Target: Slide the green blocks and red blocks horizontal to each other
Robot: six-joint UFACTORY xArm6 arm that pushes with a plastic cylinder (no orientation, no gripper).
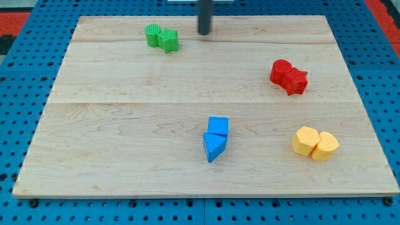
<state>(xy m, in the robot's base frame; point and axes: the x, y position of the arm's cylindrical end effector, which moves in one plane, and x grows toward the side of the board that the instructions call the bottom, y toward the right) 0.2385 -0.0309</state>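
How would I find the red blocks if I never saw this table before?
Start at the wooden board and go to the view's right side, about halfway up. The red blocks, two touching, lie there, above the yellow pair. No other blocks are red; my tip stands far off at the view's top, beside the green blocks.

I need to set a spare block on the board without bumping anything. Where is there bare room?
The whole left half below the green blocks is bare wood, as is the centre between the green blocks, red blocks and blue blocks. The right side is crowded: the red pair sits above the yellow blocks. My tip stands just right of the green pair.
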